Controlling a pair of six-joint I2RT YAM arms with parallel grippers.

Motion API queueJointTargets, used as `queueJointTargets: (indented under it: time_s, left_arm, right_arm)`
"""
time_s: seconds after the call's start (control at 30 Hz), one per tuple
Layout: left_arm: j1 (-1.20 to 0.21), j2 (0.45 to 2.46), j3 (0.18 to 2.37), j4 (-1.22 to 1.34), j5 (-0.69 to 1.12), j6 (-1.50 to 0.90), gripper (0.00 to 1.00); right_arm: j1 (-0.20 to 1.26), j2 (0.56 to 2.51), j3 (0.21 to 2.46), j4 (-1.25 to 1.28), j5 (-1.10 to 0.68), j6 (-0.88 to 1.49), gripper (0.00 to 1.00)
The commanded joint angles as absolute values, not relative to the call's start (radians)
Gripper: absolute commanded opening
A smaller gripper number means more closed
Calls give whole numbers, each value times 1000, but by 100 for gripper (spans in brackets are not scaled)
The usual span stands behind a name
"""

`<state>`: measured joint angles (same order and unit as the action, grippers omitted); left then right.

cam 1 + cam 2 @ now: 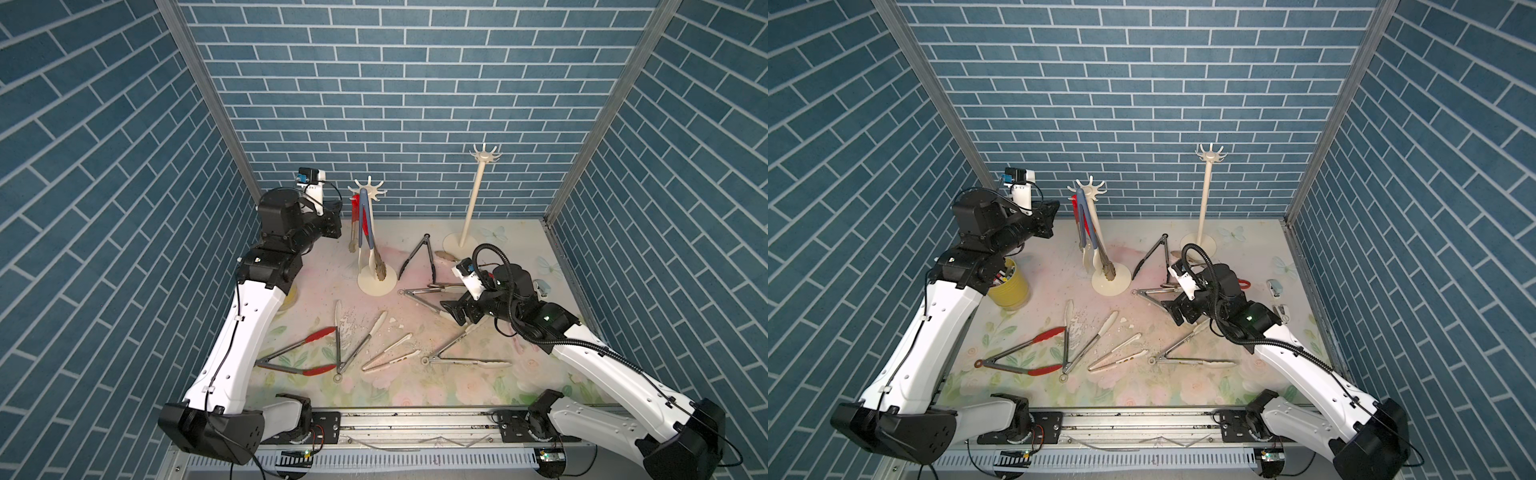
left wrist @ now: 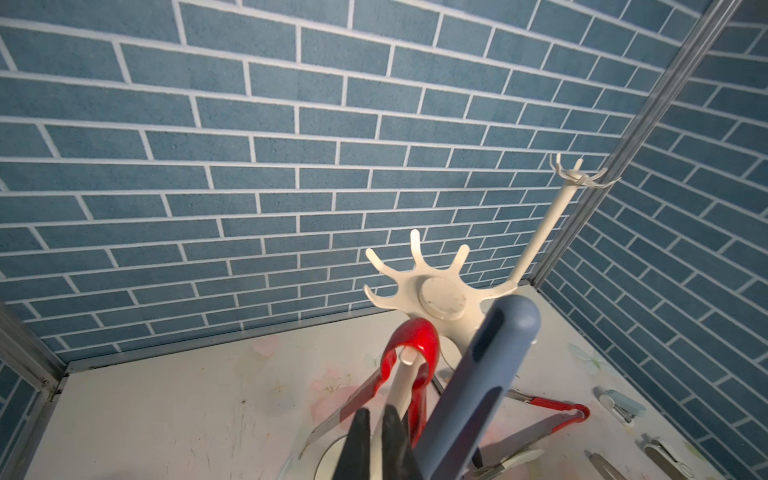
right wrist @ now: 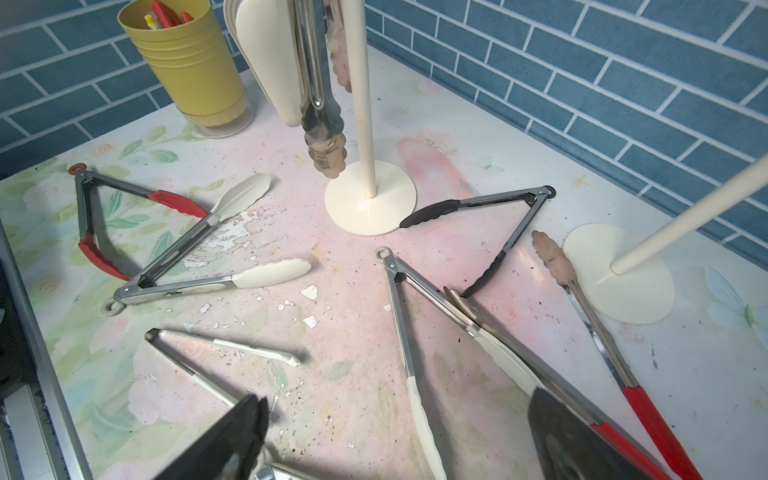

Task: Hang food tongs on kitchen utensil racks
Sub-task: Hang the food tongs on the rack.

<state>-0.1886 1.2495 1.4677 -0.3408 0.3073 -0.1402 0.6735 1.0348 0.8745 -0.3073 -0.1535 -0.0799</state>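
A few food tongs (image 1: 365, 224) hang on the left rack (image 1: 386, 289), where the left gripper (image 2: 376, 415) sits shut, its hold unclear. The right rack (image 1: 473, 199) is bare. The rest lie loose on the table (image 1: 415, 386), and the right gripper (image 3: 399, 399) gapes, empty.

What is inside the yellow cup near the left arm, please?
The yellow cup holds short markers, their red and yellow ends showing in its mouth in the right wrist view. Its wall hides their lower parts and the bottom.
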Motion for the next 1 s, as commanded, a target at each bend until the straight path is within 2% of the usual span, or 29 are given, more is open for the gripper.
queueJointTargets:
  time_s: [0.0, 0.17, 0.97]
  left_arm:
    - [-181, 1253, 1492, -364, 454, -157, 10]
    - [-181, 1270, 1490, -348, 541, -158, 10]
    - [-185, 1311, 1512, -302, 582, -179, 11]
  right_arm:
    - [669, 1026, 902, -312, -149, -121, 99]
    - [670, 1020, 900, -317, -148, -121, 99]
    - [670, 1021, 896, -311, -140, -123, 99]
